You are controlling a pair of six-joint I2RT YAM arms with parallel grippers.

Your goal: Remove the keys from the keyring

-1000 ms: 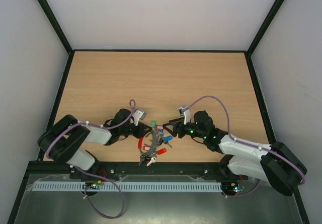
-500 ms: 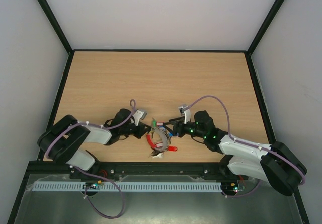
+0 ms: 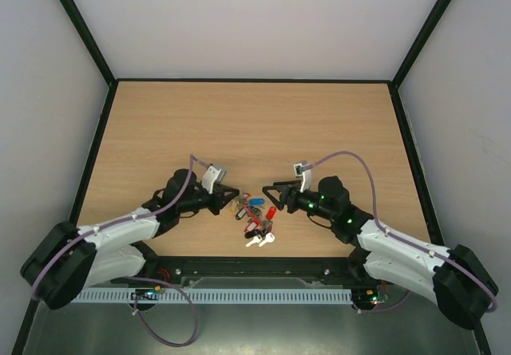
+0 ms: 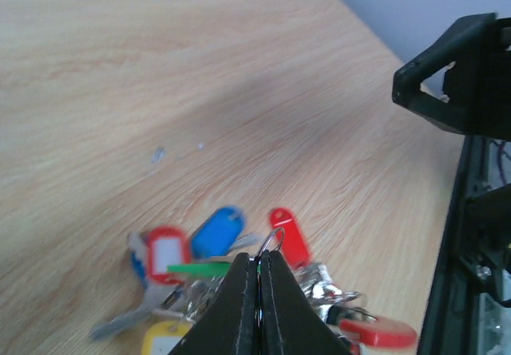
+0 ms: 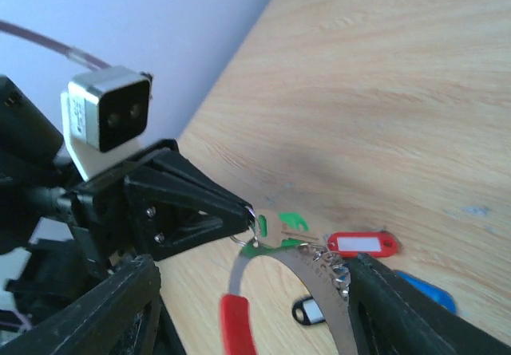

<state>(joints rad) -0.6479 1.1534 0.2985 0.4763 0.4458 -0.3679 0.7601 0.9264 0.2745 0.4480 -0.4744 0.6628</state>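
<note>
1. The step in hand looks like steadying the keyring (image 5: 237, 329) so that a key can be worked off. The left fingers (image 4: 238, 311) are pressed together, pinching its thin wire.
2. The keys (image 3: 254, 215) hang bunched in the air (image 3: 239, 124), just below that pinch and between the two arms. I cannot tell whether any is already free.
3. The right fingers (image 5: 120, 303) are spread wide, holding nothing, and face the ring from close by.
4. Next, they probably need to close on one key head and slide it along the wire while the left grip holds firm.
5. Both arms reach low and angle inward.
</note>
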